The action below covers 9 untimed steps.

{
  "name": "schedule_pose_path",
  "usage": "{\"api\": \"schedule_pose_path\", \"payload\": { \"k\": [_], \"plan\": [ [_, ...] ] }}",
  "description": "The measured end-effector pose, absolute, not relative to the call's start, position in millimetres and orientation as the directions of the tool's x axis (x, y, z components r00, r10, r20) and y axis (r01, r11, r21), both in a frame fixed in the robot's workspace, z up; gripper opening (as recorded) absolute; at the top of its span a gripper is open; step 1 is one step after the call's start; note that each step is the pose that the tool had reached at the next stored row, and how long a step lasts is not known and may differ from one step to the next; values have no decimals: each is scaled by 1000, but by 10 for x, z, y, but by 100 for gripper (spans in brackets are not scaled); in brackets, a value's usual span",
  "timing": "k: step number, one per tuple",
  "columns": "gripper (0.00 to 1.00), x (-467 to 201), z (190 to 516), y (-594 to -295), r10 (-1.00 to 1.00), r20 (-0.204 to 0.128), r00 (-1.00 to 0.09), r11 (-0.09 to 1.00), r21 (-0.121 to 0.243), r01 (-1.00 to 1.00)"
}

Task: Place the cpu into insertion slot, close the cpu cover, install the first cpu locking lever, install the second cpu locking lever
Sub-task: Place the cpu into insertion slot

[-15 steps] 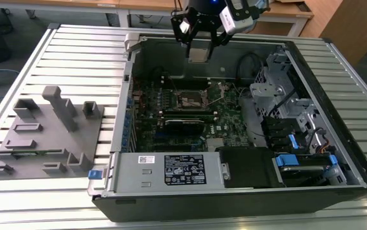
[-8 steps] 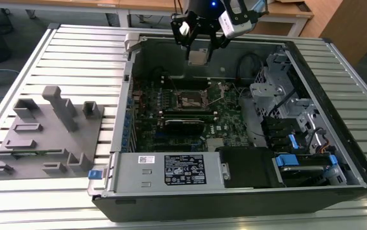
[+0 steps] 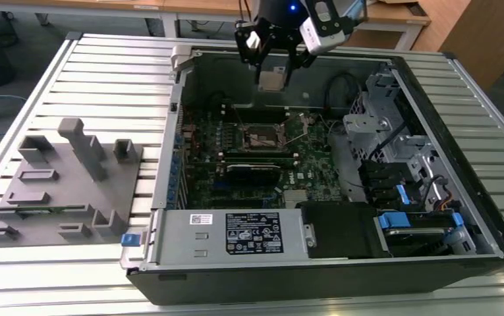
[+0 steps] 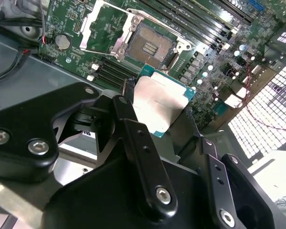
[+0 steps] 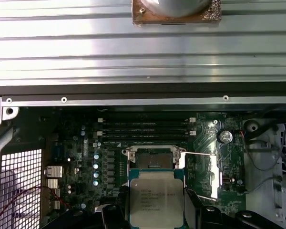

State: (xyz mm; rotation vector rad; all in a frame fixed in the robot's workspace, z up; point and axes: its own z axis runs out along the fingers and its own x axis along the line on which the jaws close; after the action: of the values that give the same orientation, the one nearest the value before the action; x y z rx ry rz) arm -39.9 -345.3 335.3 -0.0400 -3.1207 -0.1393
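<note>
Jaws clamp the chip [image 4: 157, 107] by 2 edges; the gripper [image 3: 272, 76] hangs at 12 o'clock of the open socket [image 3: 267, 135] in the exterior view. Step 1 underway; seating demands square alignment.

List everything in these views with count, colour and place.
computer case: one, black and silver, open on the table
table: one, silver, slatted, under everything
motherboard: one, green, inside the case
socket: one, dark, on the motherboard, empty
cpu cover: one, dull metal, swung open beside the socket
power supply: one, silver, in the case
fixture tray: one, grey, exterior view's left
cpu: one, grey top, above the case
gripper: one, black, shut on the cpu
</note>
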Motion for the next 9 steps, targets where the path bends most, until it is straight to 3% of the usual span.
{"api": "schedule_pose_path", "payload": {
  "k": [9],
  "plan": [
    [54,-399,3342,-3453,25,19,-1000,996,89,26]
  ]
}}
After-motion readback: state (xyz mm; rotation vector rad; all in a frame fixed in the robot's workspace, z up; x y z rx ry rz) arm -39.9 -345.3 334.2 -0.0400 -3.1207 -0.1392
